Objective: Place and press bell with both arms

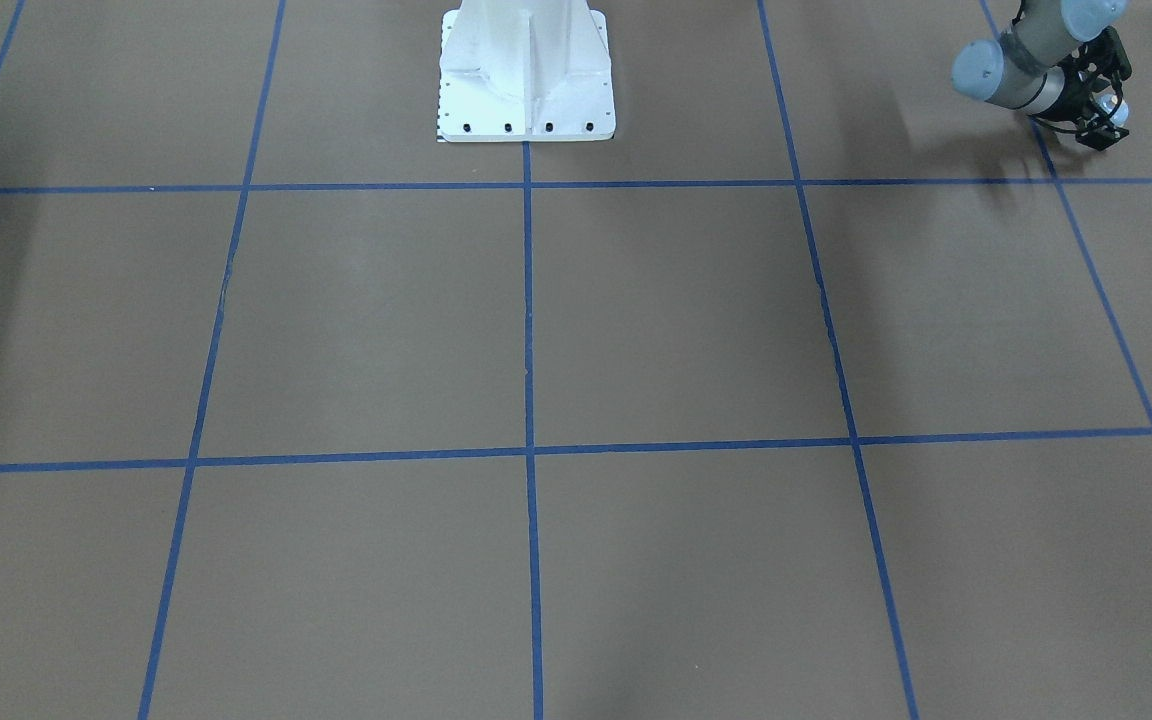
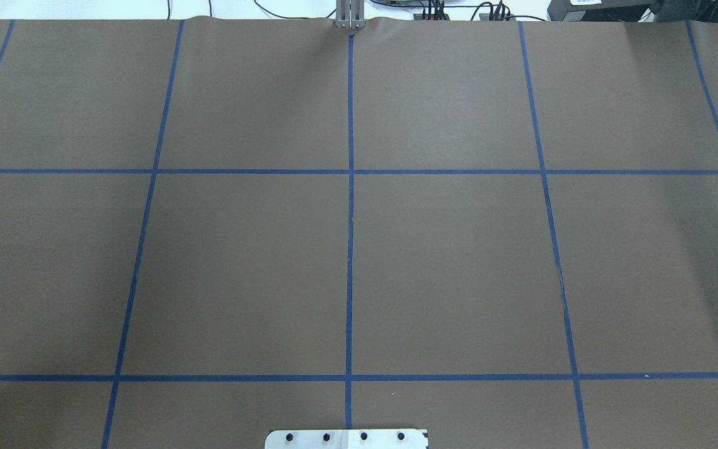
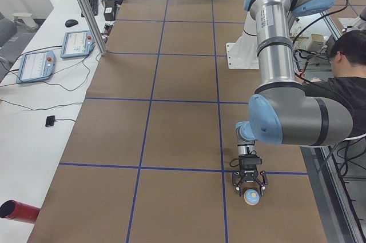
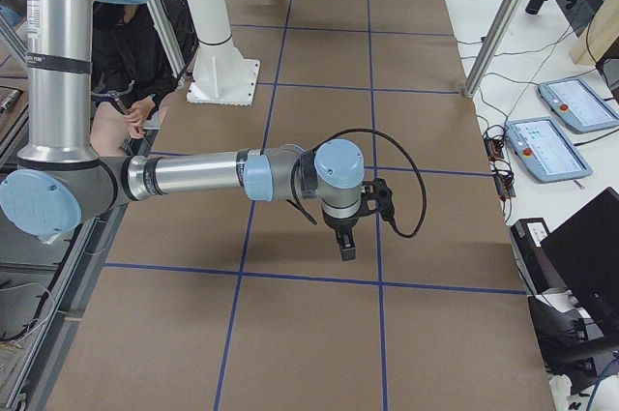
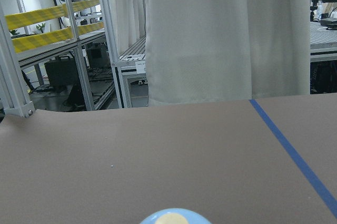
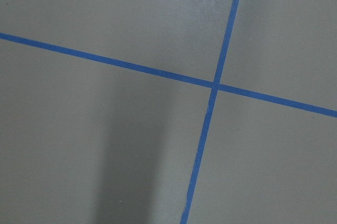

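Bell (image 3: 251, 196) lies between the wide-set fingers of the left gripper (image 3: 250, 190), which has yet to clasp it low over the table (image 3: 171, 128) toward 5 o'clock in the left side view, presumably for setting down where both grippers reach. It is a small light-blue dome with a cream round button. The right gripper (image 4: 346, 252) points down well apart; its jaws are open.

Brown table cover (image 2: 240, 268) w/ blue tape grid (image 2: 350, 249); white curtain (image 5: 226, 34), alu frame (image 5: 13, 76) behind.
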`<act>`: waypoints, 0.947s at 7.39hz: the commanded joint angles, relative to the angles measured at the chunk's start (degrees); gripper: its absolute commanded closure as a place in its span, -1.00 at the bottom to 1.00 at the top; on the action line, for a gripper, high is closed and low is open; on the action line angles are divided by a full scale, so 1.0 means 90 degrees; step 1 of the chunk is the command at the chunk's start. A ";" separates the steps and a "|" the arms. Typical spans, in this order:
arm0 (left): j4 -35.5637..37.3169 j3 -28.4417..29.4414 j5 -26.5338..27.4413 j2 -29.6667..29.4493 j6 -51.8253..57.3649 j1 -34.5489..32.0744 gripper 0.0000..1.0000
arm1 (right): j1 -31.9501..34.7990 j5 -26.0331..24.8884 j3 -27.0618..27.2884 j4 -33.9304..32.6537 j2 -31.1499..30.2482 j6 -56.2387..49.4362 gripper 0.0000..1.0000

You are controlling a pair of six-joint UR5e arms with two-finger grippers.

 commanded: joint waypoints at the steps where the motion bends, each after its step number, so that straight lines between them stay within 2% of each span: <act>1: -0.0058 0.0091 -0.0010 -0.0023 -0.0015 0.0072 -1.00 | 0.0000 -0.0010 0.0000 0.0000 0.0019 0.0000 -1.00; 2: -0.0058 0.0101 -0.0058 -0.0033 -0.0015 0.0092 -1.00 | 0.0000 -0.0020 0.0000 0.0000 0.0019 0.0000 -1.00; 3: -0.0058 0.0139 -0.0107 -0.0043 -0.0082 0.0169 -0.83 | 0.0000 -0.0020 0.0000 0.0000 0.0019 0.0000 -1.00; 4: -0.0058 0.0217 -0.0108 -0.0053 -0.0412 0.0450 -0.31 | 0.0000 -0.0030 0.0000 0.0000 0.0029 0.0000 -1.00; 6: -0.0145 0.0228 -0.0127 -0.0043 -0.0649 0.0609 0.94 | 0.0000 -0.0069 0.0000 0.0000 0.0058 0.0000 -1.00; 7: -0.0175 0.0218 -0.0127 0.0015 -0.0698 0.0619 1.00 | 0.0000 -0.0069 0.0000 0.0000 0.0068 0.0000 -1.00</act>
